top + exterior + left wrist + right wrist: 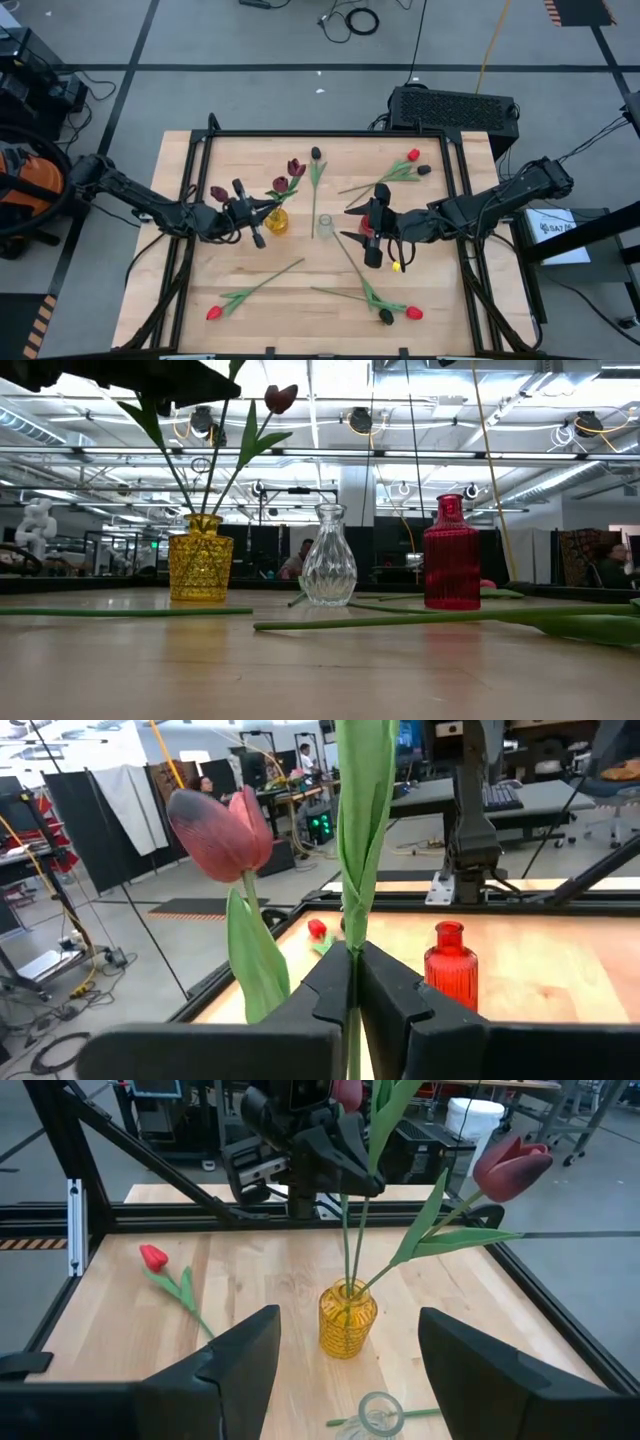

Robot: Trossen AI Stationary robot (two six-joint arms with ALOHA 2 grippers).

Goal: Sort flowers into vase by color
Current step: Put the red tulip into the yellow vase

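Observation:
A yellow vase [277, 222] stands left of centre with maroon tulips [510, 1165] in it, their stems resting in its mouth. My left gripper [264, 210] hovers just above the vase, shut on the green stem of another tulip [360, 810]. That stem runs up out of the left wrist view. A clear vase [328, 557] and a red vase [451, 553] stand in a row to the yellow one's right. My right gripper [345, 1370] hangs open over the red vase, facing the yellow vase [347, 1318], with nothing between its fingers. My left gripper pinches the tulip's stem [352, 952], with a leaf wrapped along it, between its two fingers. The fingers [335, 1155] come level from the table's left side and lie across the stem. The stem stands about upright, and its lower end [350, 1275] reaches into the yellow vase's mouth.
Loose tulips lie flat on the table. Red ones are at the far right [413, 155], near left [213, 313] and near right [413, 313]. Dark-headed ones lie at the far middle [316, 153] and near right [386, 317]. A black frame rail [330, 135] borders the table.

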